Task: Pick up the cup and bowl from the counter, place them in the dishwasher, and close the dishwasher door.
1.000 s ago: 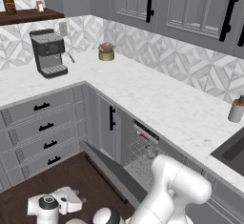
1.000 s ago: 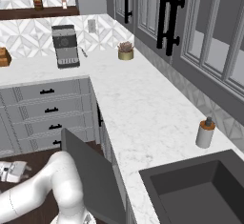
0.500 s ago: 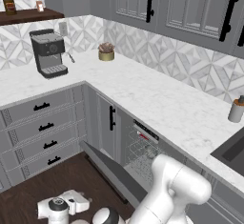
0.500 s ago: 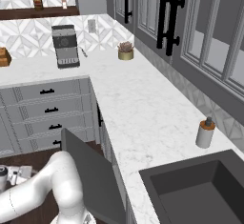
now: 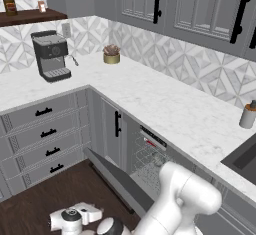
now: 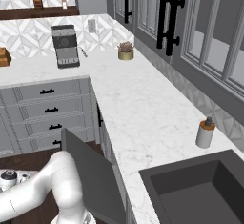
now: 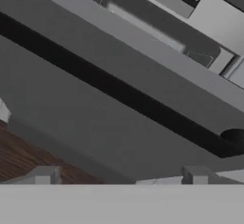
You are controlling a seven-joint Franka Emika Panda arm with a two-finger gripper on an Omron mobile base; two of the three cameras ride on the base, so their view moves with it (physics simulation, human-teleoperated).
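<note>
While our gripper (image 7: 119,173) hangs low with jaws apart, empty, we judge the dishwasher door (image 7: 95,118) stiff and hinged; push under its handle (image 7: 119,87), mid-frame.

coffee machine (image 5: 50,55) by backsplash | potted plant (image 5: 111,54) | soap dispenser (image 6: 206,133) beside sink (image 6: 200,189)

Counter (image 5: 165,109) (white marble): coffee machine (image 5: 50,55), potted plant (image 5: 111,54), soap dispenser (image 5: 247,114).

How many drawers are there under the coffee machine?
4, stacked in one column below the coffee machine: top drawer, second, third, bottom. Others may sit beyond the frame's left edge.
</note>
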